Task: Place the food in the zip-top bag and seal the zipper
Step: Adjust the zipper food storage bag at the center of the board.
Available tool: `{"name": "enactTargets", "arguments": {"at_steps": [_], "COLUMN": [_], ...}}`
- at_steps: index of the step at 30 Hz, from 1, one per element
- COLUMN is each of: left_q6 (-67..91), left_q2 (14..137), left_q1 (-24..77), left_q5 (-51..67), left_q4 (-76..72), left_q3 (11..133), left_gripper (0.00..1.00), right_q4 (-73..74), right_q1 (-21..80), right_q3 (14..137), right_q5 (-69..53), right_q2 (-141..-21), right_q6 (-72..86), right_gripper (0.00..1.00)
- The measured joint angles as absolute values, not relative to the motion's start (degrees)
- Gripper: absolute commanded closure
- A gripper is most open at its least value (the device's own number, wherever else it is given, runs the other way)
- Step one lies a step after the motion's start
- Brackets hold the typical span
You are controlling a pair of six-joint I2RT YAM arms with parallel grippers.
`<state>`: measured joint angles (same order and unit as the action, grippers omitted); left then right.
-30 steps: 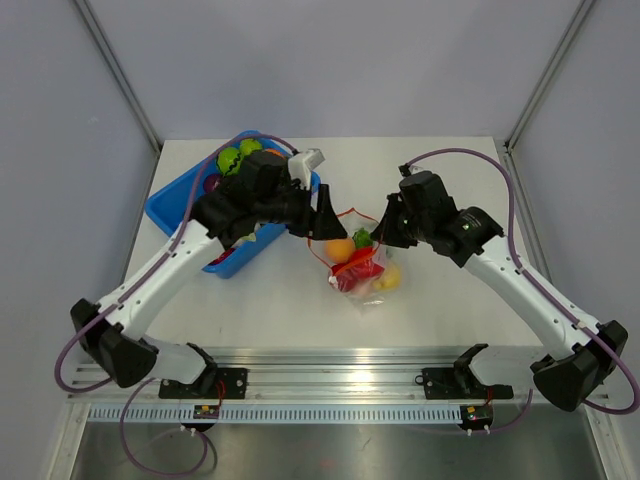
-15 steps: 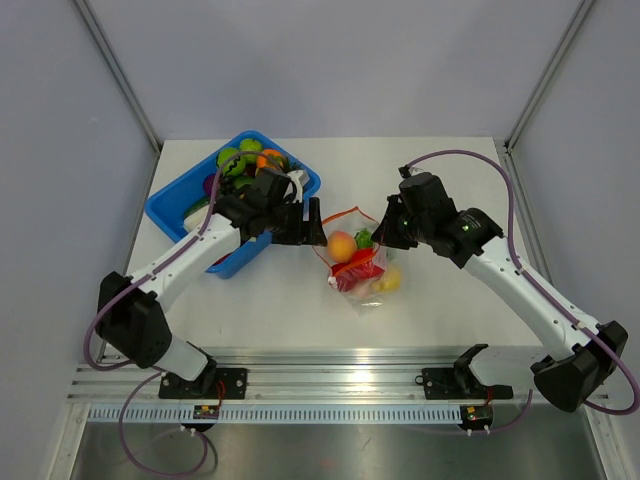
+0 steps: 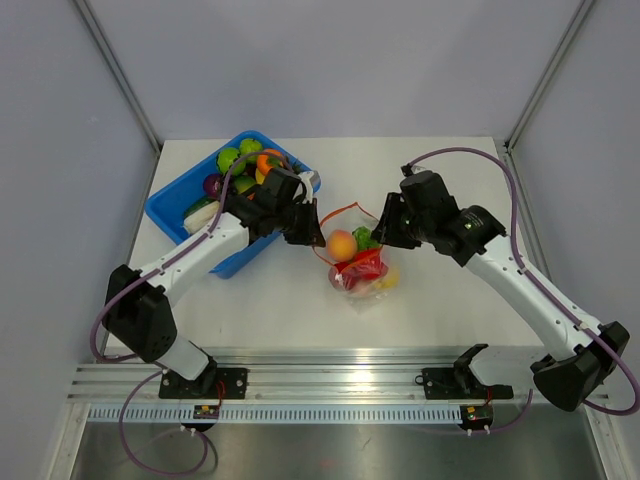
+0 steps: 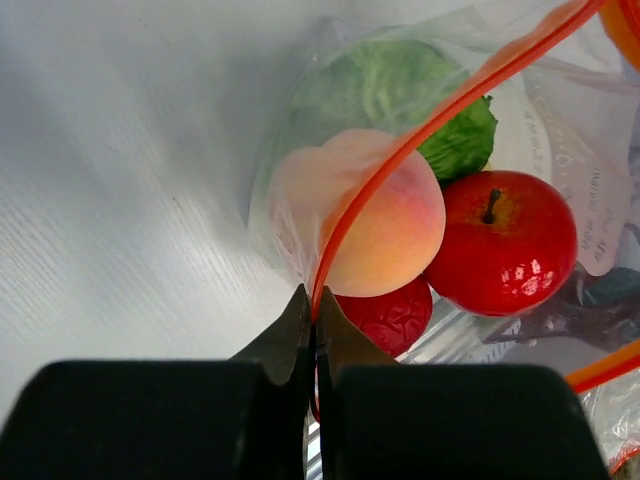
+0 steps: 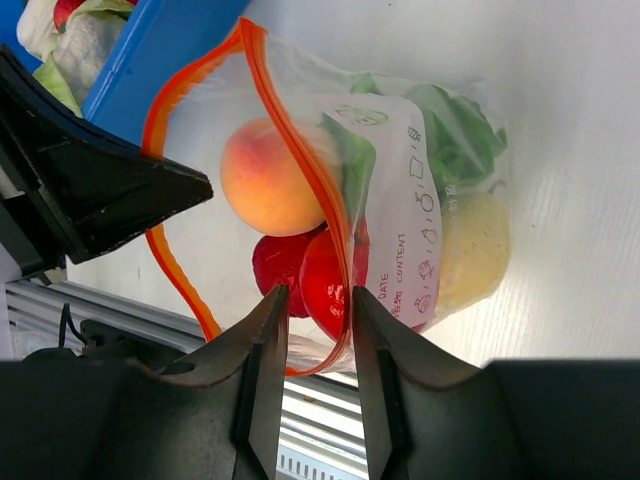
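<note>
- Held upright over the white table (image 3: 450, 170) between the two arms, the clear bag (image 3: 362, 272) is seen.
- Its mouth is turned upward and is gaping open.
- The orange zipper strip (image 4: 400, 152) is pinched at the mouth's left side by the left gripper (image 4: 312, 300), whose jaws are pressed together on it.
- The right gripper (image 5: 318, 295) is seen with its fingers apart, with the strip's other side passing between them.
- A peach (image 4: 370, 215), red apple (image 4: 505, 240), lettuce (image 4: 400, 85) and yellow piece (image 5: 475, 250) are contained inside.
- A blue bin (image 3: 165, 210) of toy food is set on the left.
</note>
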<state>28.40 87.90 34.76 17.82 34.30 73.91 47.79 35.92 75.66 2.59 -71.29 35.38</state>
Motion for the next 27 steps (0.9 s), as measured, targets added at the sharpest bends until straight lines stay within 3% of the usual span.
{"name": "enactTargets", "arguments": {"at_steps": [5, 8, 9, 11, 27], "left_q6": [28.64, 28.93, 28.97, 28.99, 29.02], "left_q2": [87.2, 86.94, 86.87, 86.8, 90.91], "left_q1": [34.79, 34.87, 34.94, 35.18, 43.68], "left_q5": [18.22, 18.59, 18.7, 18.9, 18.79], "left_q4": [34.33, 34.3, 34.33, 34.35, 37.8], "left_q3": [73.91, 73.91, 73.91, 73.91, 84.16], "left_gripper": [1.0, 1.0, 1.0, 1.0, 1.0], "right_q4": [50.11, 50.96, 50.98, 50.98, 45.23], "right_q1": [35.94, 35.94, 35.94, 35.94, 37.26], "right_q3": [75.72, 75.72, 75.72, 75.72, 75.72], "right_q5": [3.86, 4.12, 4.12, 4.05, 0.32], "right_q2": [-71.2, -70.89, -70.81, -70.78, -76.62], "right_q6": [35.42, 35.51, 35.51, 35.75, 37.54], "right_gripper": [0.66, 0.81, 0.93, 1.0, 1.0]}}
